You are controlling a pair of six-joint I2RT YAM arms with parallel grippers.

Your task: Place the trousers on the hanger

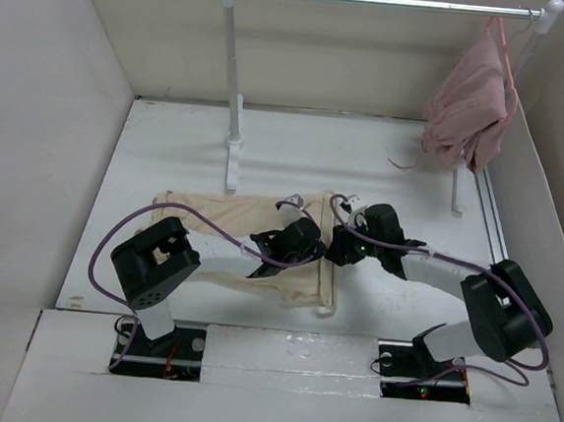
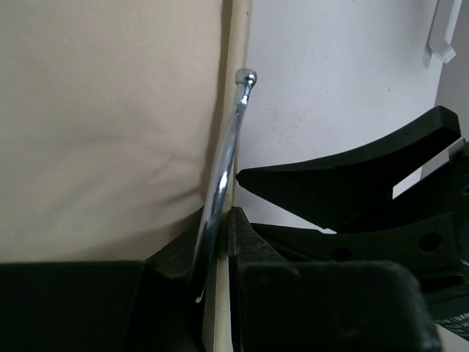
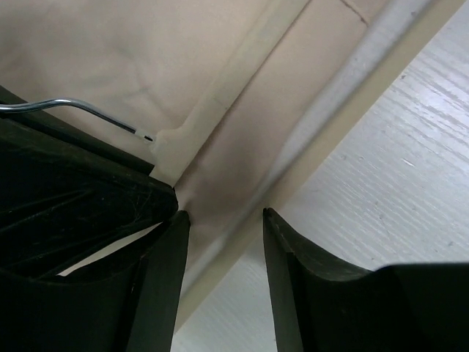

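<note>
The left gripper [image 2: 216, 246] is clenched on the hanger [image 2: 237, 37] at its chrome hook [image 2: 227, 147]. The right gripper [image 3: 220, 242] hangs with jaws apart above the hanger's bar. The trousers [image 1: 212, 215] lie flat mid-table [image 1: 297, 153]. A pink garment [image 1: 469, 109] hangs on the far rail [image 1: 379, 0].

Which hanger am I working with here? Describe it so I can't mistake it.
Find the beige trousers spread mid-table and follow them to their right end, where the left gripper and right gripper meet. The hanger lies there along the fabric's edge: pale cream bars with a chrome hook, unlike the pink garment hanging from the rail at back right.
</note>
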